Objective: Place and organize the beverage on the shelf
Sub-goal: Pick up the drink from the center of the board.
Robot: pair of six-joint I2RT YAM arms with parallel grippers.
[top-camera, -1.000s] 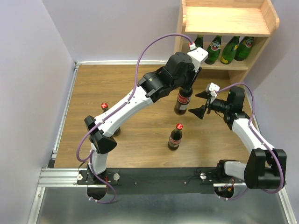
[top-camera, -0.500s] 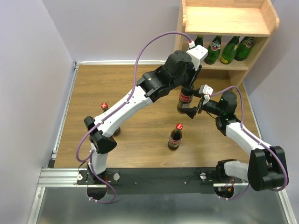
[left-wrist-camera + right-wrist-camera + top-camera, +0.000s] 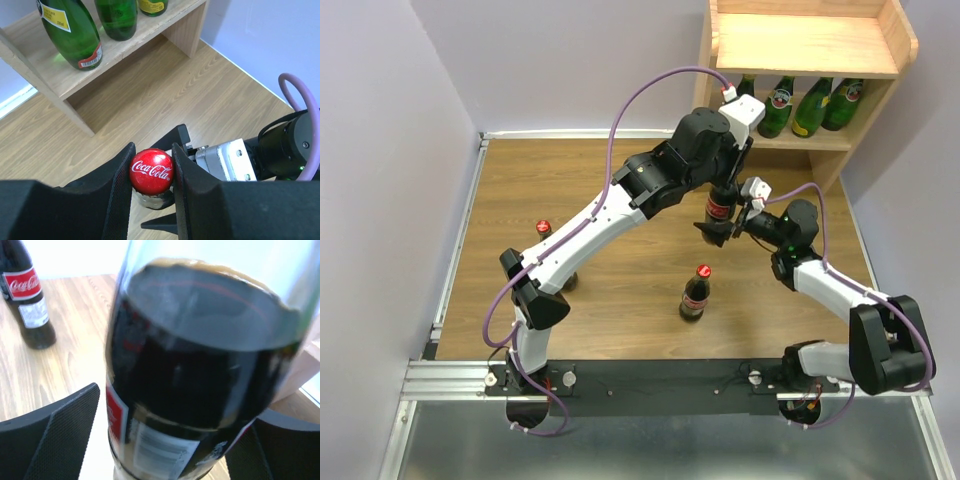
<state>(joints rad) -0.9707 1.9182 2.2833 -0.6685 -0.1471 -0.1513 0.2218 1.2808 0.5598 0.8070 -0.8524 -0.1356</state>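
Left gripper (image 3: 152,167) pinches the cola bottle (image 3: 200,370) by its red cap, near the front of the shelf (image 3: 800,45); right gripper (image 3: 738,226) spread wide, one finger either side of the bottle's body; contact unclear.

Glossy cola bottle (image 3: 200,380), matt wooden shelf (image 3: 800,45)

Four green bottles (image 3: 810,105) stand on the shelf (image 3: 805,45), lower tier. A red-capped cola bottle (image 3: 719,210) hangs upright just before the shelf, second cola (image 3: 695,295) standing farther out, third cola (image 3: 543,232) farthest.
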